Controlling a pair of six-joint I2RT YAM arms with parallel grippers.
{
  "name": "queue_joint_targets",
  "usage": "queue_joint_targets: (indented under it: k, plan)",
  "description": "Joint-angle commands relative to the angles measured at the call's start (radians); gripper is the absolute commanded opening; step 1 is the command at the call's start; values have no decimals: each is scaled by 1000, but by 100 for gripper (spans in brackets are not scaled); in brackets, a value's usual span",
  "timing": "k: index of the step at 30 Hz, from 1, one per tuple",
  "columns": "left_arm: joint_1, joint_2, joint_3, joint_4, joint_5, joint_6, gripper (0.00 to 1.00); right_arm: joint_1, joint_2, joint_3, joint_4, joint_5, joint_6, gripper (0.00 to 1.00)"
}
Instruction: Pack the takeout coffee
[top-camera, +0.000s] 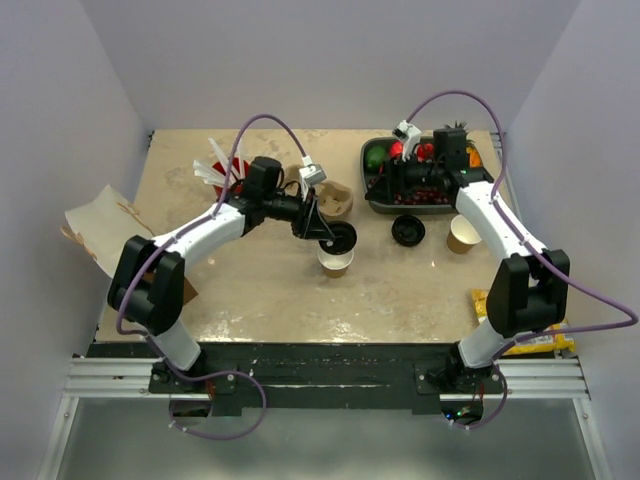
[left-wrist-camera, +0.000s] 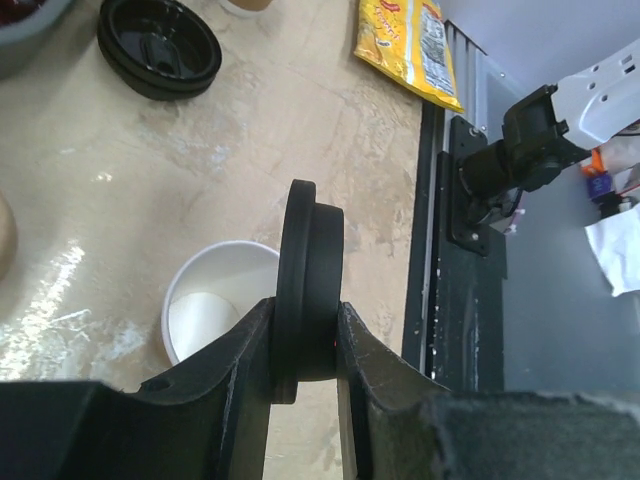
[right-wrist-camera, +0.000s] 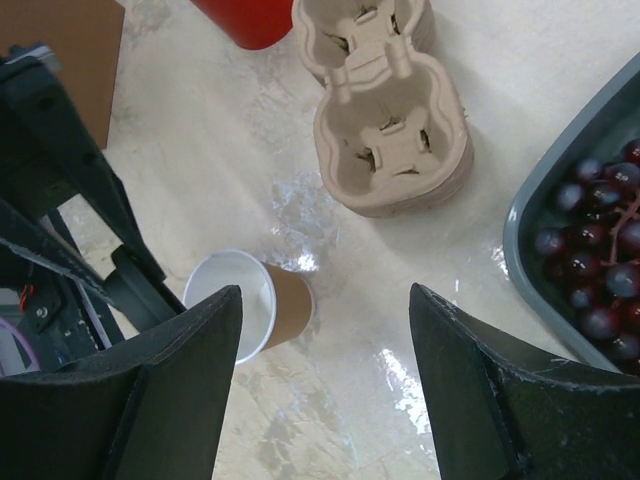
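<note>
My left gripper (top-camera: 322, 232) (left-wrist-camera: 305, 310) is shut on a round black lid (top-camera: 340, 238) (left-wrist-camera: 310, 270), held on edge. It hangs just above and beside a lidless tan paper cup (top-camera: 335, 263) (left-wrist-camera: 210, 305) (right-wrist-camera: 250, 300) with a white inside, standing mid-table. No capped cup shows in any view. My right gripper (top-camera: 392, 186) (right-wrist-camera: 325, 400) is open and empty. It is above the table near the left end of the grey tray, to the right of that cup.
A pulp cup carrier (top-camera: 335, 198) (right-wrist-camera: 390, 130) lies behind the cup. A loose black lid (top-camera: 407, 230) (left-wrist-camera: 160, 45) and a second lidless tan cup (top-camera: 463, 233) sit in front of the grey fruit tray (top-camera: 367, 190) (right-wrist-camera: 540, 200). A yellow snack packet (left-wrist-camera: 410, 45) lies front right and a brown paper bag (top-camera: 95, 225) lies far left.
</note>
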Motion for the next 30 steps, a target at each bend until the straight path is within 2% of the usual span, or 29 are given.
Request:
queue_joint_targets:
  k: [1,7,15,27,30]
  plan:
    - [13,51,21,22,105,-109,19,11,-36,-22,15,-38,6,71]
    - [33,79,5,46,134,-163,20,43,-85,-82,-20,-10,-21,72]
    - [54,120,-34,101,156,-258,18,182,-125,-154,-45,84,-87,74]
    - [77,148,-69,156,150,-315,23,192,-48,-159,-43,117,-64,76]
    - [79,155,-68,156,144,-315,27,201,-24,-149,-46,128,-54,76]
